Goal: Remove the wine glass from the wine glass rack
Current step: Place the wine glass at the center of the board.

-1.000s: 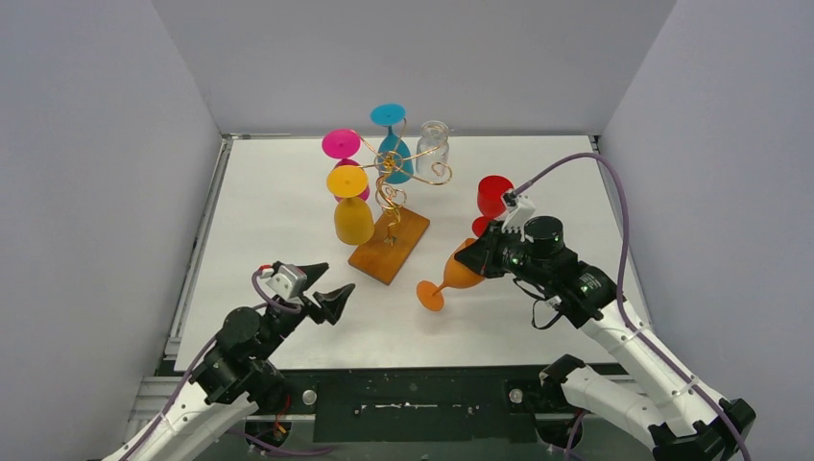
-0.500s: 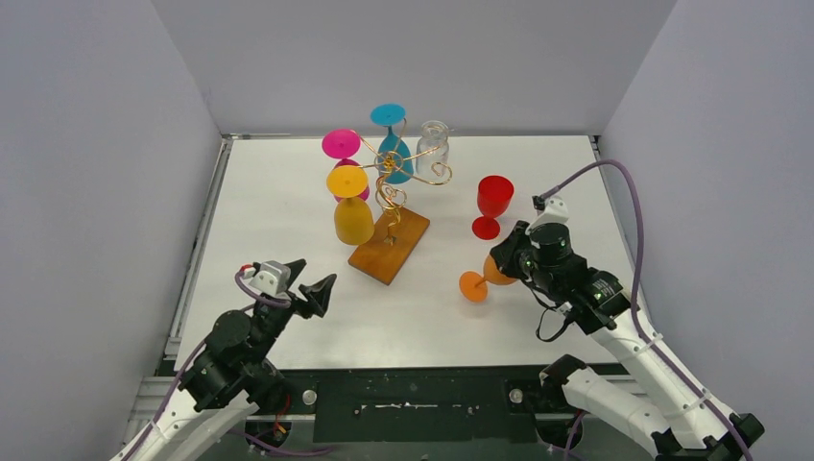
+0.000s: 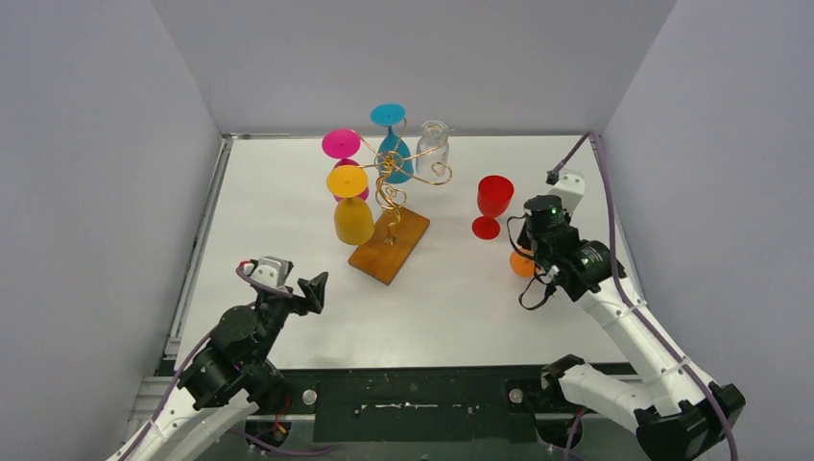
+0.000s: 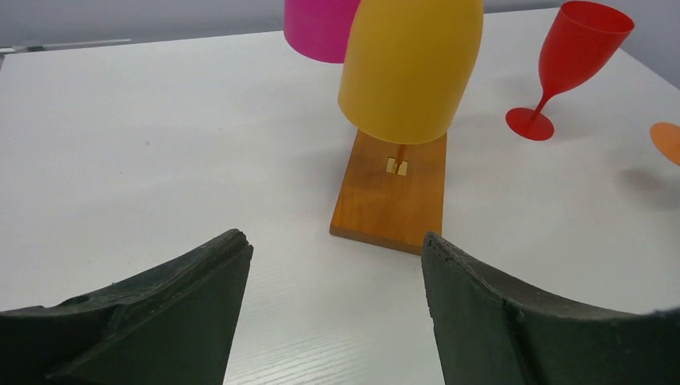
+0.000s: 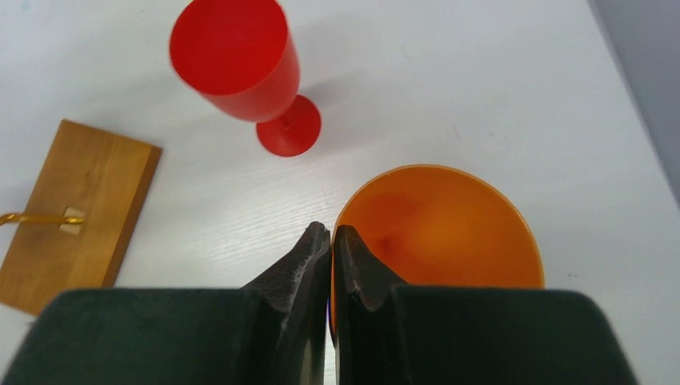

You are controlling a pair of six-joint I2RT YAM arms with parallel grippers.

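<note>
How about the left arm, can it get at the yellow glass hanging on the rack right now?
Probably yes. The left gripper is open and faces the yellow glass, with only bare table between; the rack's wooden base sits below the bowl.

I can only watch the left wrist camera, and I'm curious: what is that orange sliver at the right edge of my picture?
Observer: It is part of an orange glass. The right gripper is shut on its rim, with the open end facing up.
Visitor: I see yellow and pink glasses above the wooden board. Are there any more up there?
Observer: Yes. From above, a blue glass and a clear glass are also on the wire stand, on its far side.
</note>
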